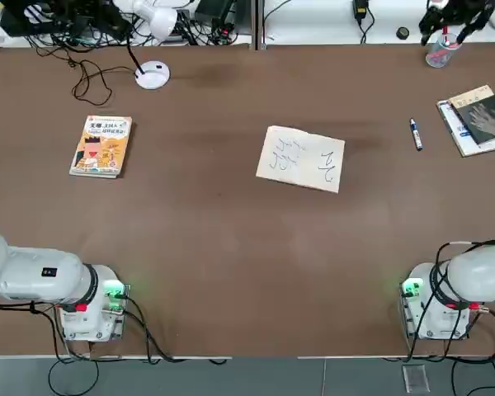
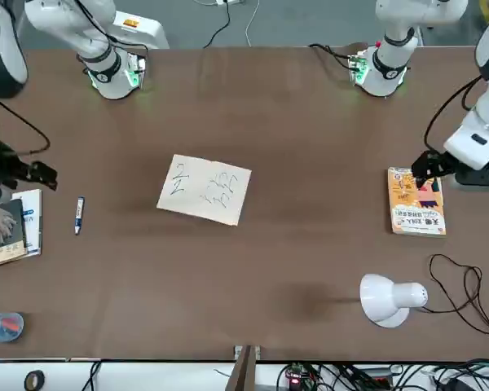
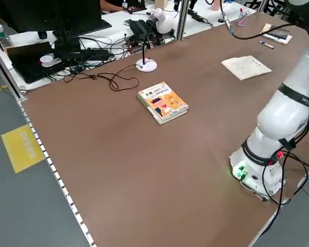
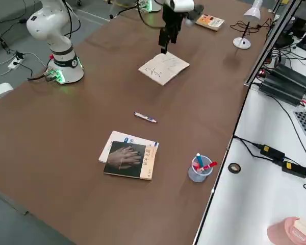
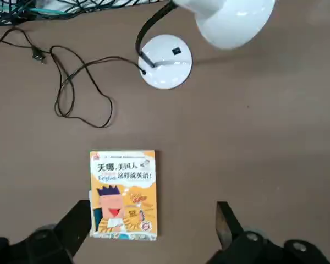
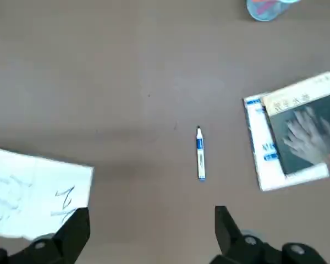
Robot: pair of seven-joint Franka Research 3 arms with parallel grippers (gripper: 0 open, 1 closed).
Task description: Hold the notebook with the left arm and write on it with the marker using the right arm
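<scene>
Right hand [image 6: 151,231]: fingers spread, holding nothing; it hangs above the counter between the notebook and the marker, nearer the marker.
Left hand [image 5: 154,231]: fingers apart, empty; it hangs well away from the notebook, over the orange book [image 5: 122,193] near the white desk lamp [image 5: 165,69].
Notebook [image 1: 302,158]: lies open and flat near the middle of the brown counter [image 1: 231,247]; no hand touches it. Scribbled pen strokes show on both visible parts of the page.
Marker [image 1: 415,134]: lies on the counter, well apart from the notebook on the robot's right, between the notebook and a stack of two books [image 1: 477,120].
Task stage: writing already stands on the page and the marker is set down, which fits a late point in the job. It would equally fit a page marked beforehand with the holding and writing still to come.
Hard to make out: the strokes cannot be read. Whether the marker is capped cannot be told.
</scene>
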